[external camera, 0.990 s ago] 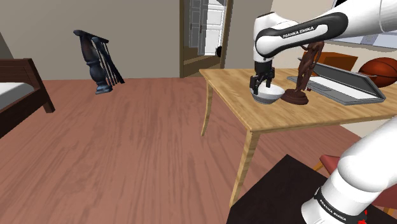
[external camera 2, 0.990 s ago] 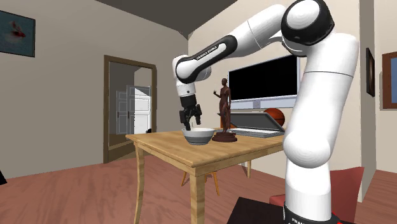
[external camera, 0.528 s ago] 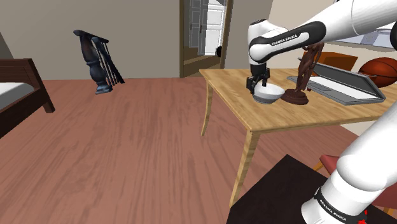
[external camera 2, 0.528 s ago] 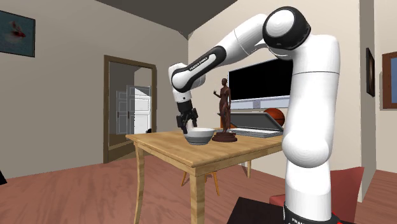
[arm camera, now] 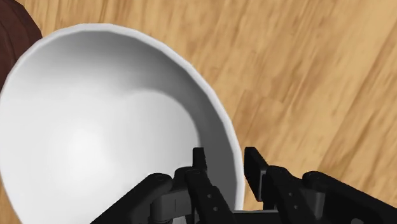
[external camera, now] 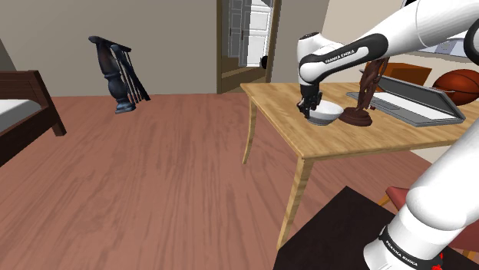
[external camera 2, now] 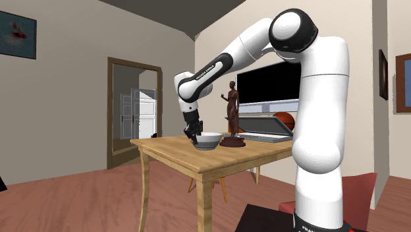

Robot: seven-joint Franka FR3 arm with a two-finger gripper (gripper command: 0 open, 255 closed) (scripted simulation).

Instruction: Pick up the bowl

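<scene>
Black gripper released, fingers astride the white bowl's rim, one inside, one outside, bowl on the wooden tabletop near its edge at the shoulder view's left, brown statuette just beside it, grey laptop and basketball beyond.

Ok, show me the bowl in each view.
Shoulder view: bowl upper right of centre, on the table.
Second exterior view: bowl mid-picture, on the table.
Wrist view: bowl, its rim between the gripper's fingers.
Landmark: the brown statue beside it.
</scene>
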